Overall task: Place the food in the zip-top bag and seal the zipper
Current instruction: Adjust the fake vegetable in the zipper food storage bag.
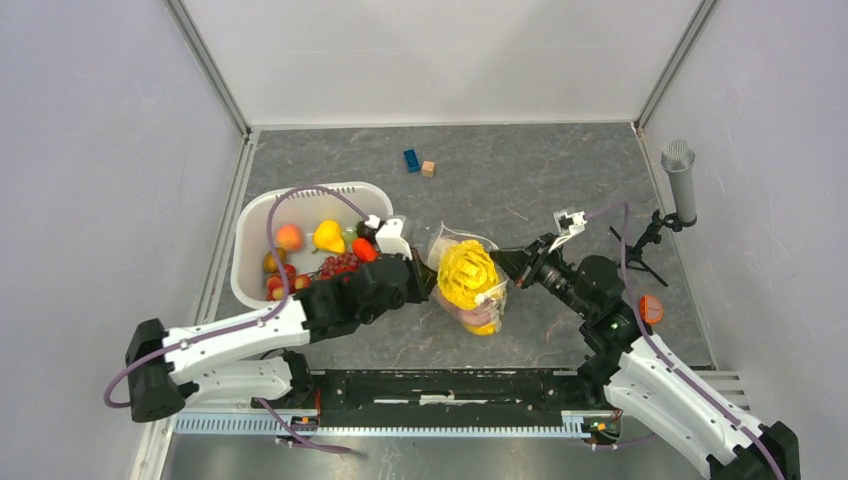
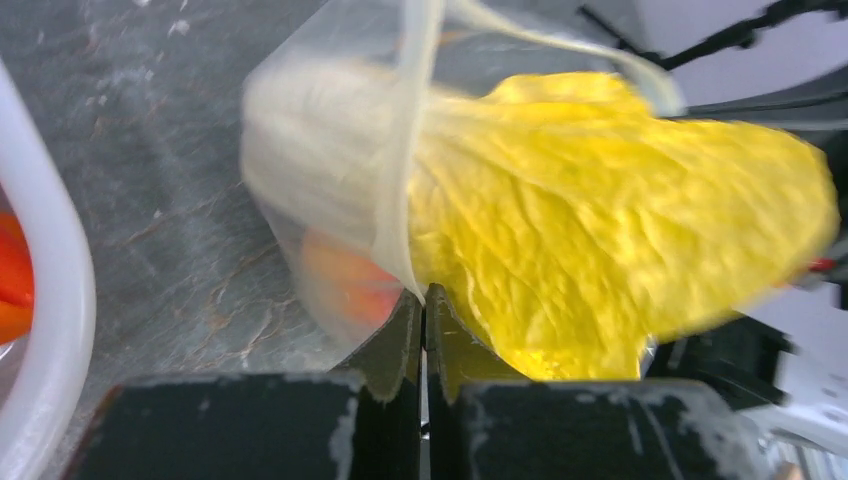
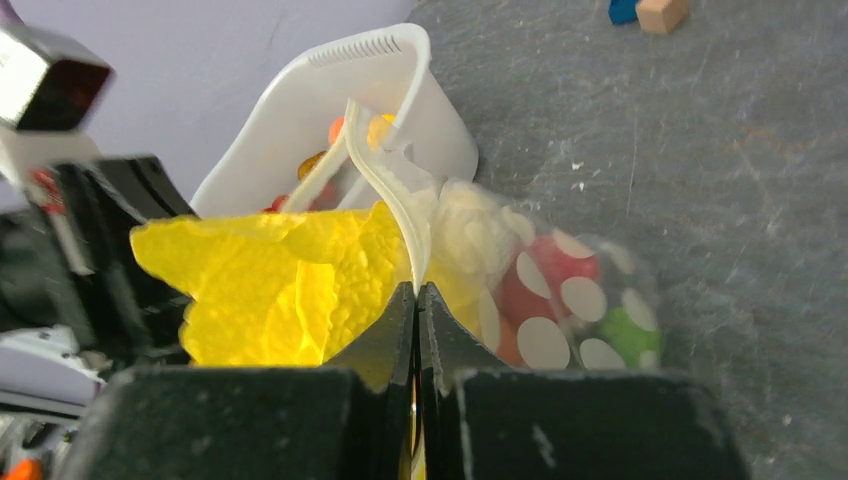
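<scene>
Zip-top bag (image 1: 480, 308) sits at centre, long axis running 12 to 6 o'clock, mouth toward 12. Our left gripper (image 1: 428, 280) clamps its rim at 9, our right gripper (image 1: 503, 262) at 3; the basket (image 1: 255, 215) crowds 9.

The bag (image 3: 560, 300) is clear with white dots, the crinkled piece (image 3: 280, 290) yellow, the basket (image 1: 242, 262) white, the brick (image 1: 411, 160) blue

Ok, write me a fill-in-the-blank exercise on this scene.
1. The left claw and right claw are both shut on the edge of the ____.
2. The crinkled piece poking out of it is ____.
3. The wooden cube sits beside a ____ brick.
Missing: zip-top bag; yellow; blue.
</scene>
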You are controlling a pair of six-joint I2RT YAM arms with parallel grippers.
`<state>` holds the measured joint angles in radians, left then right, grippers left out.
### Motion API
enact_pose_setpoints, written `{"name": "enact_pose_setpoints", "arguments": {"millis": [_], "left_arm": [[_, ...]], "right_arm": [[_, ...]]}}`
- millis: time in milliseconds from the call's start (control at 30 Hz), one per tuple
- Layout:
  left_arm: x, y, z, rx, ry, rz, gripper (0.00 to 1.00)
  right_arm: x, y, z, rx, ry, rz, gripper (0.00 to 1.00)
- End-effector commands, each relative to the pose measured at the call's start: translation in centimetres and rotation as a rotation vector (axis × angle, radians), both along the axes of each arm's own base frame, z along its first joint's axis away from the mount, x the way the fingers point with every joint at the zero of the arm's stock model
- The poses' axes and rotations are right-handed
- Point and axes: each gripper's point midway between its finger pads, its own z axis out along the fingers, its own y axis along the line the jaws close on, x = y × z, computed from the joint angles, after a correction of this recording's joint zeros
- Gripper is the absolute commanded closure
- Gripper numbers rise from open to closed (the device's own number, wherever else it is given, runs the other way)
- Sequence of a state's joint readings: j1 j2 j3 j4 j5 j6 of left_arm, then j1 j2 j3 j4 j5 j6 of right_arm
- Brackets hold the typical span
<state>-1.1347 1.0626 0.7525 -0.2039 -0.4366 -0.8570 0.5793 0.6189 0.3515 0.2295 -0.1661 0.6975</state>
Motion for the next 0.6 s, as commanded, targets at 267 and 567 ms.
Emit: {"name": "enact_pose_setpoints", "arguments": {"millis": [267, 567], "left_arm": [[-3.1, -0.8, 12.2, -0.085, -0.095, -0.242, 0.98], [-4.2, -0.6, 12.6, -0.004, -0.062, -0.362, 0.98]], "right_arm": [[0.7, -0.7, 5.5, -0.281, -0.205, 0.042, 0.95], [0.3, 0.0, 7.9, -0.243, -0.218, 0.081, 0.97]]}}
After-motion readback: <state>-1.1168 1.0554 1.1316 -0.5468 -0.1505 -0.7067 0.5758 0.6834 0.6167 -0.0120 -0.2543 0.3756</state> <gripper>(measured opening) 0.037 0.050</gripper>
